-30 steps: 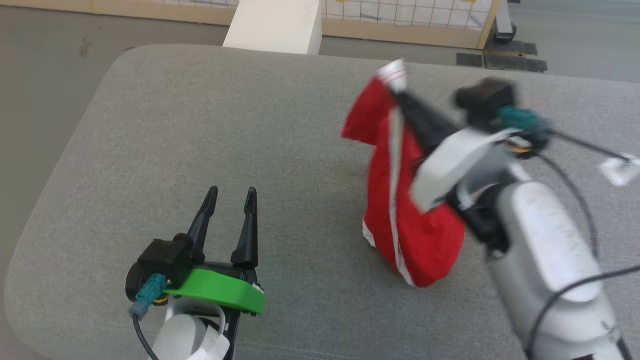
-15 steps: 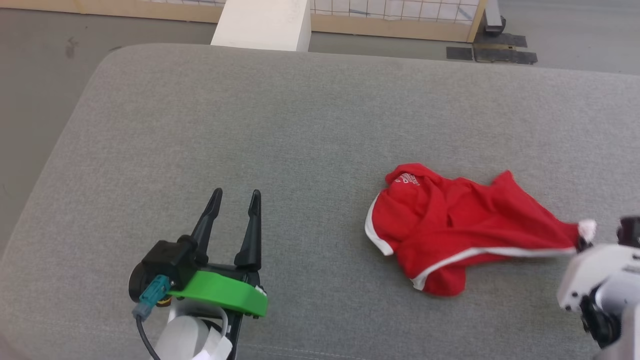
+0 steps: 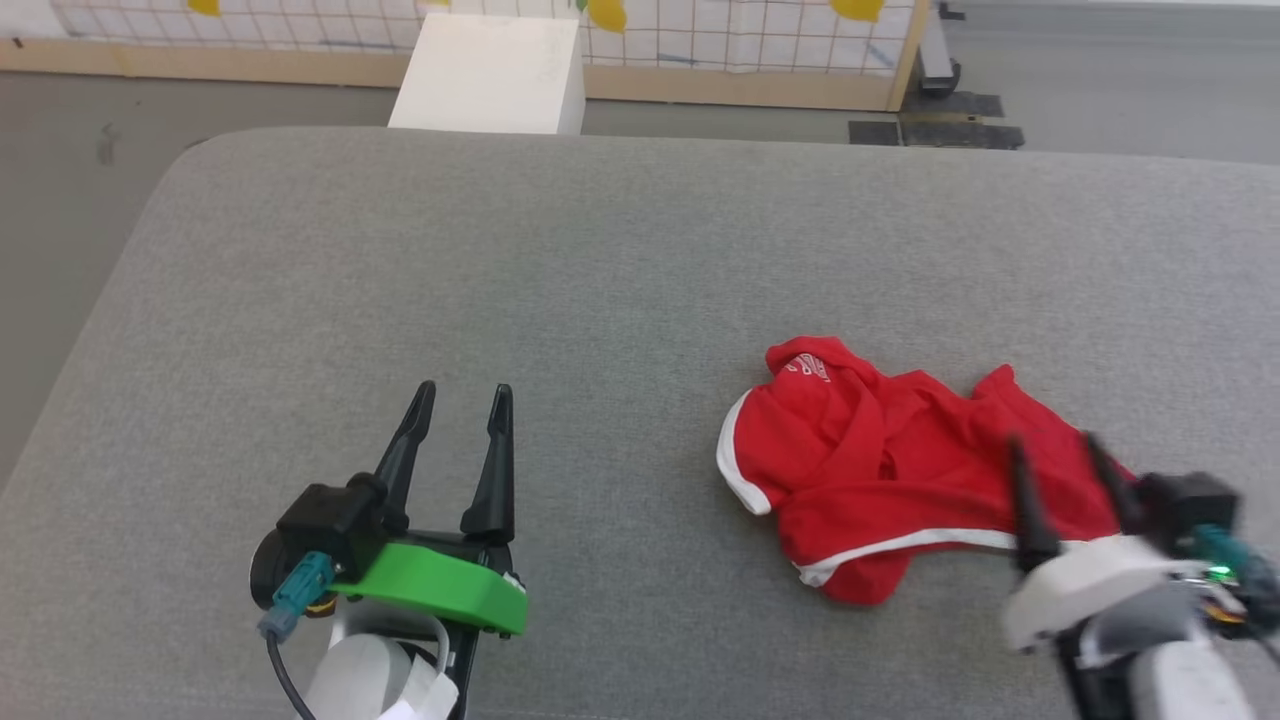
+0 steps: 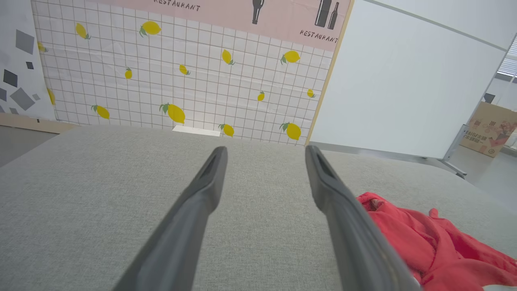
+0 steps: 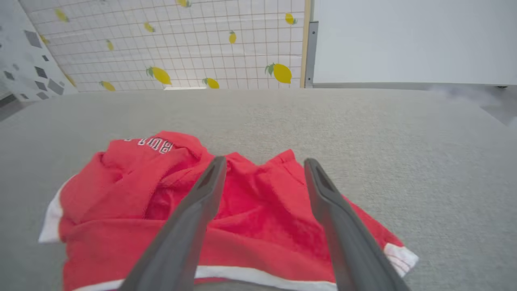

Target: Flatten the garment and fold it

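Observation:
The garment (image 3: pixel 880 470) lies crumpled on the grey cushioned surface (image 3: pixel 600 280), red with white trim, right of centre in the head view. My right gripper (image 3: pixel 1055 445) hovers open over the garment's right end, nothing between its fingers. In the right wrist view the garment (image 5: pixel 133 210) spreads below the open right gripper (image 5: pixel 262 163), white lettering near its far left. At the lower left my left gripper (image 3: pixel 460 395) rests open and empty, well left of the cloth. The left wrist view shows the left gripper (image 4: pixel 264 151) open, with the garment (image 4: pixel 424 238) at the lower right.
A white box (image 3: pixel 490 75) stands beyond the surface's far edge. Behind it runs a lemon-patterned grid panel (image 3: pixel 700 30) on a wooden frame. Grey floor (image 3: pixel 60 200) lies left of the surface's rounded corner. Bare cushion stretches between the left gripper and the garment.
My right gripper held the garment up by a corner, swung it down to the right, then let go and opened. The cloth now lies on the surface. The camera tilted slightly.

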{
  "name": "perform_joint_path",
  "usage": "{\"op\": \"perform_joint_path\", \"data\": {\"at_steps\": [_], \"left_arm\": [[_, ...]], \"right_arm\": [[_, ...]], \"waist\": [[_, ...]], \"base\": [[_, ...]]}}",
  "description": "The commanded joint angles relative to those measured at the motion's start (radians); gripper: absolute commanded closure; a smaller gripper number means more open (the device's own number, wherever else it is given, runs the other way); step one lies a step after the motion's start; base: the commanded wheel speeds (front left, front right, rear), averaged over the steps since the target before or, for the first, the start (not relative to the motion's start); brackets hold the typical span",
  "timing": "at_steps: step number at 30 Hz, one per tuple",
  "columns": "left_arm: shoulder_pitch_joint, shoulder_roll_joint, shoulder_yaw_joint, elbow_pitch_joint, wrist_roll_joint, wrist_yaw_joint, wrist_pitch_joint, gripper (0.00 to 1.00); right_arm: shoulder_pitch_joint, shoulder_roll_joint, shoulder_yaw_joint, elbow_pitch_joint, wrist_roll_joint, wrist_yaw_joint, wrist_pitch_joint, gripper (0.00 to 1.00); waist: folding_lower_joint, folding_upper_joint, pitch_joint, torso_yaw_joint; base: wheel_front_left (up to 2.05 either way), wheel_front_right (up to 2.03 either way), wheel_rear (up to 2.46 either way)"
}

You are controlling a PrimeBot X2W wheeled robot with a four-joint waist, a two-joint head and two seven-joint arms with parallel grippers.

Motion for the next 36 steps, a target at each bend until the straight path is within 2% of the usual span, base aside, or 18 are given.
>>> {"op": "perform_joint_path", "data": {"at_steps": [1,5,12,16,20,21,22,25,29,36], "left_arm": [[0.012,-0.003,0.0,0.001,0.008,-0.004,-0.004,0.0],[0.005,-0.003,-0.005,0.0,0.009,-0.005,-0.004,0.0],[-0.021,-0.003,-0.025,-0.003,-0.005,-0.005,-0.004,0.0],[-0.033,-0.003,-0.035,-0.006,-0.018,0.001,-0.004,0.0],[-0.041,-0.003,-0.045,-0.007,-0.029,0.004,-0.004,0.0],[-0.042,-0.003,-0.047,-0.007,-0.031,0.005,-0.004,0.0],[-0.043,-0.003,-0.051,-0.006,-0.033,0.006,-0.004,0.0],[-0.044,-0.003,-0.055,-0.005,-0.034,0.007,-0.004,0.0],[-0.042,-0.003,-0.053,-0.004,-0.033,0.008,-0.004,0.0],[-0.048,-0.003,-0.058,-0.001,-0.034,0.007,-0.004,0.0]], "right_arm": [[0.012,0.001,0.061,-0.025,0.017,-0.001,-0.012,0.0],[-0.025,0.001,0.243,-0.054,0.001,-0.001,0.03,0.0],[-0.215,-0.001,0.483,0.072,-0.062,-0.001,0.308,0.0],[-0.292,-0.005,0.517,0.17,-0.121,-0.001,0.479,0.0],[-0.335,-0.009,0.521,0.235,-0.174,-0.001,0.599,0.0],[-0.34,-0.009,0.517,0.242,-0.179,-0.001,0.613,0.55],[-0.349,-0.009,0.507,0.246,-0.182,-0.001,0.619,1.0],[-0.368,-0.006,0.473,0.241,-0.17,-0.001,0.596,1.0],[-0.422,-0.001,0.431,0.216,-0.135,-0.001,0.51,1.0],[-0.575,0.001,0.362,0.214,-0.013,-0.001,0.358,1.0]], "waist": [[0.0,0.0,-0.007,-0.012],[0.0,0.0,0.001,-0.014],[0.0,0.0,0.04,0.022],[0.0,0.0,0.062,0.053],[0.0,0.0,0.078,0.082],[0.0,0.0,0.08,0.087],[0.0,0.0,0.083,0.095],[0.0,0.0,0.086,0.105],[0.0,0.0,0.086,0.109],[0.0,0.0,0.084,0.117]], "base": [[0.0,0.0,0.0],[0.0,0.0,0.0],[0.0,0.0,0.0],[0.0,0.0,0.0],[0.0,0.0,0.0],[0.0,0.0,0.0],[0.0,0.0,0.0],[0.0,0.0,0.0],[0.0,0.0,0.0],[0.0,0.0,0.0]]}}
